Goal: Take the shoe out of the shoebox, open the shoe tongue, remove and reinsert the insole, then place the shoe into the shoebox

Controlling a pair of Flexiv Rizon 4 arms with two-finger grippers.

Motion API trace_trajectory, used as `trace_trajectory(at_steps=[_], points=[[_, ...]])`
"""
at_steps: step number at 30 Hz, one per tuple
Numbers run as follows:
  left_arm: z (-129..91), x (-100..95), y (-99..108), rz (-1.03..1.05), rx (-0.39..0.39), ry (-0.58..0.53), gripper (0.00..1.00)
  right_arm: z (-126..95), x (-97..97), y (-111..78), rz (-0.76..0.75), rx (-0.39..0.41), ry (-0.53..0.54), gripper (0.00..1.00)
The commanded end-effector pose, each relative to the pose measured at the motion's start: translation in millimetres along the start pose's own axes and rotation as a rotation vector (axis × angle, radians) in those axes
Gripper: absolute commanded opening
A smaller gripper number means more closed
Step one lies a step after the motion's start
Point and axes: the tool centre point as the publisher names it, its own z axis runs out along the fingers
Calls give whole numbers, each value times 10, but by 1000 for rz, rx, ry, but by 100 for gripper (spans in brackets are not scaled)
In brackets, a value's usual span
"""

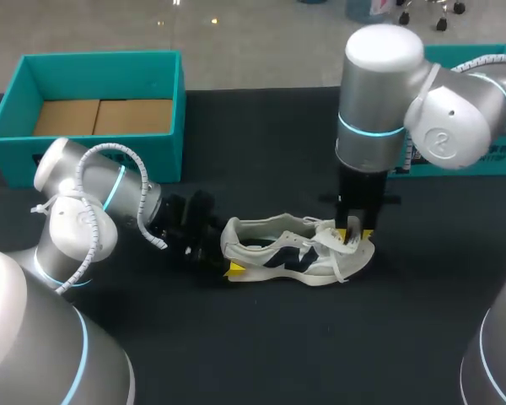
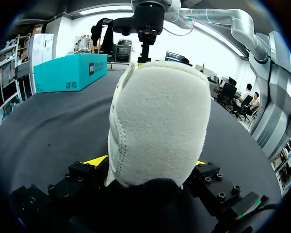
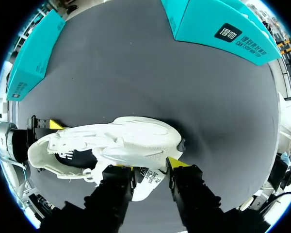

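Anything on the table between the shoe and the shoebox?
Nothing loose. Only the left arm lies between them, with the left gripper clamped on the heel of the shoe. The shoebox is open.

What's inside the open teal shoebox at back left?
Only its brown cardboard floor shows inside the open teal shoebox. Its near wall covers the front strip of that floor, so anything low there is hidden. The white sneaker lies outside on the black table.

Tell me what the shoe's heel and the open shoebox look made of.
The shoe: the heel looks like off-white suede or a synthetic nubuck, matte and fuzzy, with a stitched seam down one side. The shoebox: likely cardboard, teal and matte on the walls, with plain brown flaps showing inside.
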Motion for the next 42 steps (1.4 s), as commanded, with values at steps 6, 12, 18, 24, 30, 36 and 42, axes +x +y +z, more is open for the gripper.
trace_trajectory(at_steps=[6, 12, 18, 24, 30, 36, 42], points=[[7, -12, 19, 0, -1, 0, 0, -492, 60, -58, -18, -108, -2, 100], [7, -12, 19, 0, -1, 0, 0, -795, 221, -22, -112, -179, 8, 100], [7, -12, 19, 0, -1, 0, 0, -1017, 512, 46, -312, -251, 52, 100], [7, -12, 19, 0, -1, 0, 0, -1126, 924, -24, -818, -302, 44, 100], [7, -12, 19, 0, -1, 0, 0, -1133, 1058, -77, -958, -304, -41, 100], [7, -12, 19, 0, -1, 0, 0, -1133, 1058, -77, -958, -304, -41, 100], [7, -12, 19, 0, -1, 0, 0, -1133, 1058, -77, -958, -304, -41, 100]])
